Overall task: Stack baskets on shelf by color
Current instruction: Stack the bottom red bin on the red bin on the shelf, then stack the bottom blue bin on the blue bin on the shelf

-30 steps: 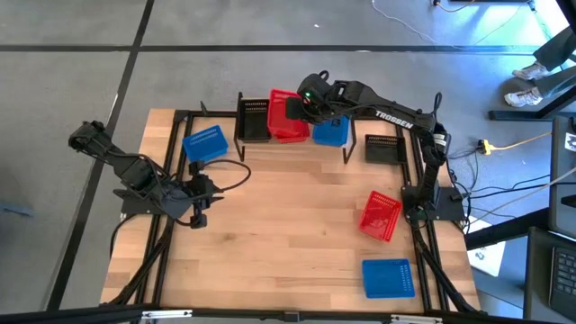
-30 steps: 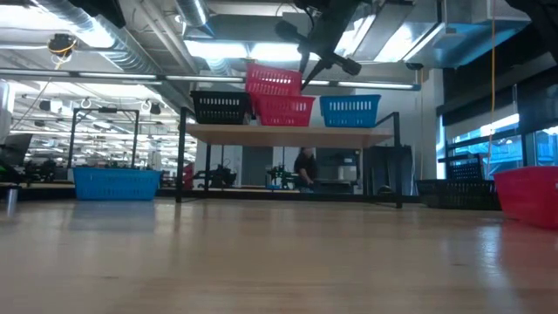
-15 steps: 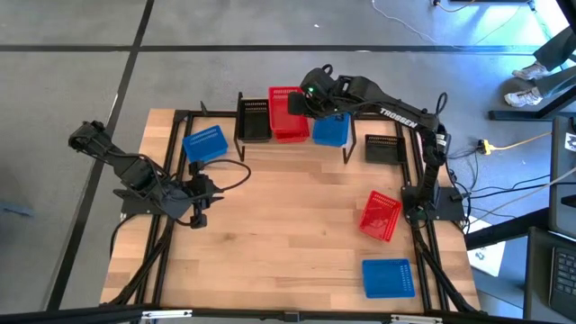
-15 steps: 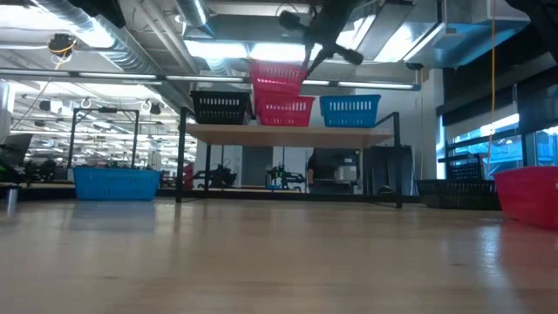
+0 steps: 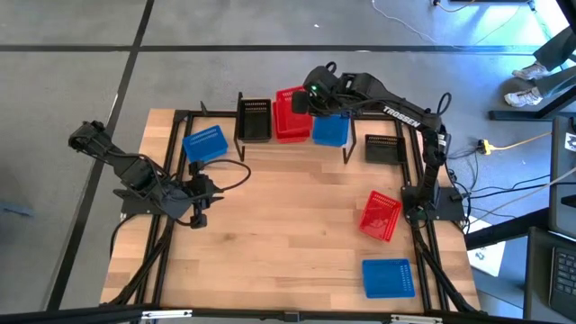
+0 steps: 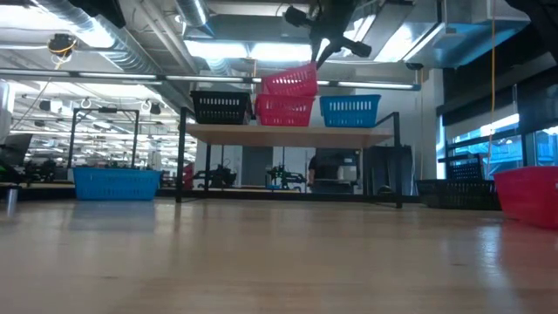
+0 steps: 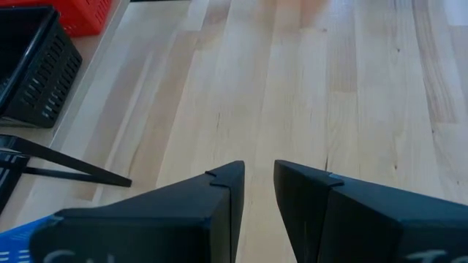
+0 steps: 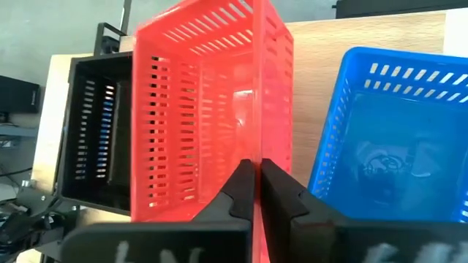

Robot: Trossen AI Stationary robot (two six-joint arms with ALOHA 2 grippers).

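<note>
Since a second ago, the right tool has carried the upper red basket rightward, so it now tilts into the red basket standing on the shelf at upper centre of the frame. Only the right wrist view shows the fingers clamped on that basket's wall, between the black basket and the blue basket. Lower left on the surface, the left tool hovers, its fingers slightly apart, holding nothing.
</note>
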